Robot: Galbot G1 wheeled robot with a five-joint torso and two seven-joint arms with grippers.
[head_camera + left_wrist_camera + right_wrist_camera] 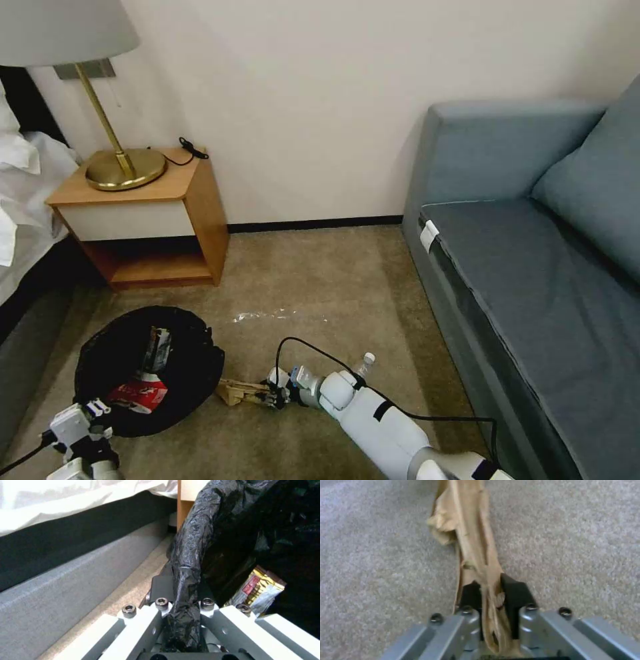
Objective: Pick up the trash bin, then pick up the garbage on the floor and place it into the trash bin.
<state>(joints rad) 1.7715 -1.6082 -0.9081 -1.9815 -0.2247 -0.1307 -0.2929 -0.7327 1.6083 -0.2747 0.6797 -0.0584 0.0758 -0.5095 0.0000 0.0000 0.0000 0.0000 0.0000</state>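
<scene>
The trash bin [150, 370] with its black bag liner sits low at the left, held by my left gripper [93, 417], which is shut on the bagged rim [186, 580]. Inside the bin lie a red-and-white packet [140, 395] and a gold-and-dark wrapper [157, 348] [258, 592]. My right gripper [272, 397] [491, 597] is closing on the crumpled tan paper [235, 391] [466, 530], just right of the bin and over the carpet. A small clear bottle [364, 365] with a white cap lies on the carpet behind my right forearm.
A wooden nightstand [143, 220] with a brass lamp [120, 160] stands behind the bin. The bed [27, 220] runs along the left and a blue-grey sofa [533, 267] along the right. A clear film scrap [267, 315] lies on the carpet.
</scene>
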